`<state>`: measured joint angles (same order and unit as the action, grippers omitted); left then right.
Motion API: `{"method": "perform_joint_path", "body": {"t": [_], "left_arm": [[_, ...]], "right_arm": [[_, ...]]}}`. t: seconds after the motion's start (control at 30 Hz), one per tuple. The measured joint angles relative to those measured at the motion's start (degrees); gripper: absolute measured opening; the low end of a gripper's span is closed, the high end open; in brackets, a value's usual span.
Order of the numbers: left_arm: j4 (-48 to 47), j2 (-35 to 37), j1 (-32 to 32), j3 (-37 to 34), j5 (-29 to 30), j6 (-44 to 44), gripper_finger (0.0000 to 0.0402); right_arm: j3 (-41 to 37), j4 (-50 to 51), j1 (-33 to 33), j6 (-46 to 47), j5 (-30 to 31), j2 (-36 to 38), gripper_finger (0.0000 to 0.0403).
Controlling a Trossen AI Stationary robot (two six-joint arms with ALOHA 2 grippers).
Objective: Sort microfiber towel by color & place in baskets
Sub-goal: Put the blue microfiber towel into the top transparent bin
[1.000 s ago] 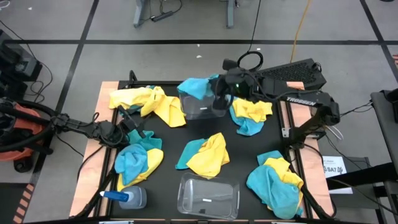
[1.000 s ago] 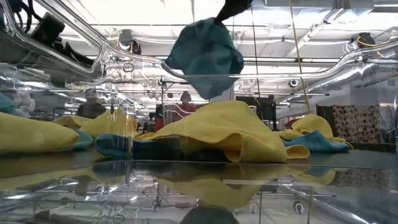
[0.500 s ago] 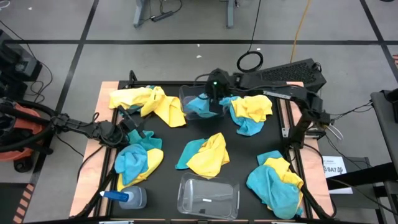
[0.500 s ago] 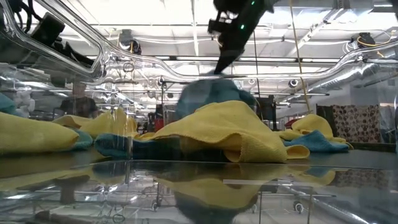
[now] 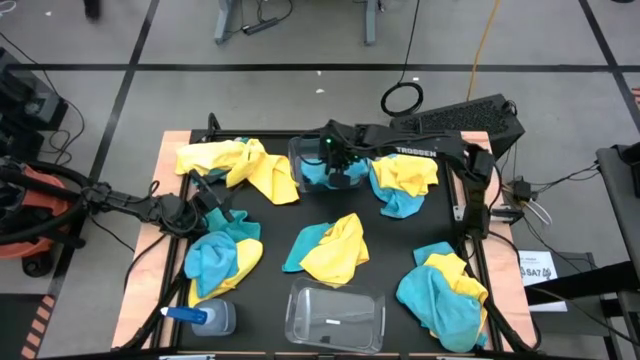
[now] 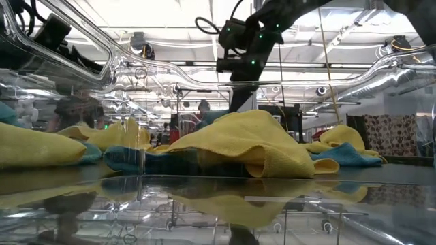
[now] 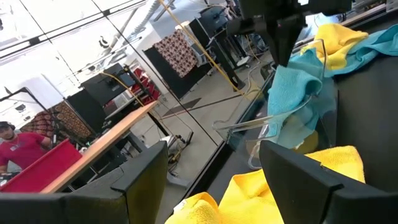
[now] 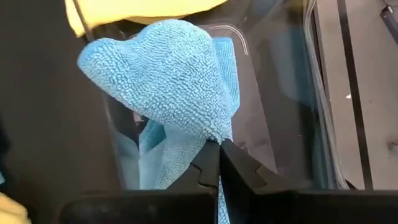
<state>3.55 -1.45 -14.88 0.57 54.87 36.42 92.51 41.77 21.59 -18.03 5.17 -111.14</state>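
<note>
A clear spray bottle [image 5: 205, 317] with a blue cap stands upright at the near left corner of the table [image 5: 270, 232]. The table has a black top with bare wood strips along its left and right edges. A coiled cable [image 5: 401, 99] lies on the grey floor beyond the far edge. A red bin [image 7: 38, 167] and a person in red [image 7: 13, 140] appear in the room behind.
</note>
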Motion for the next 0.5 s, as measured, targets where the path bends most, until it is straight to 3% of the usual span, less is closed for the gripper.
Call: {"method": "perform_joint_path", "body": {"t": [0.37, 0.5], "left_arm": [[0.00, 0.00, -0.01, -0.01, 0.00, 0.00, 0.0260], [-0.02, 0.00, 0.01, -0.01, 0.00, 0.00, 0.0260]], "right_arm": [[0.00, 0.12, 0.96, 0.85, -2.58, -0.60, 0.0003], [0.00, 0.36, 0.94, 0.85, -2.56, -0.60, 0.0037]]}}
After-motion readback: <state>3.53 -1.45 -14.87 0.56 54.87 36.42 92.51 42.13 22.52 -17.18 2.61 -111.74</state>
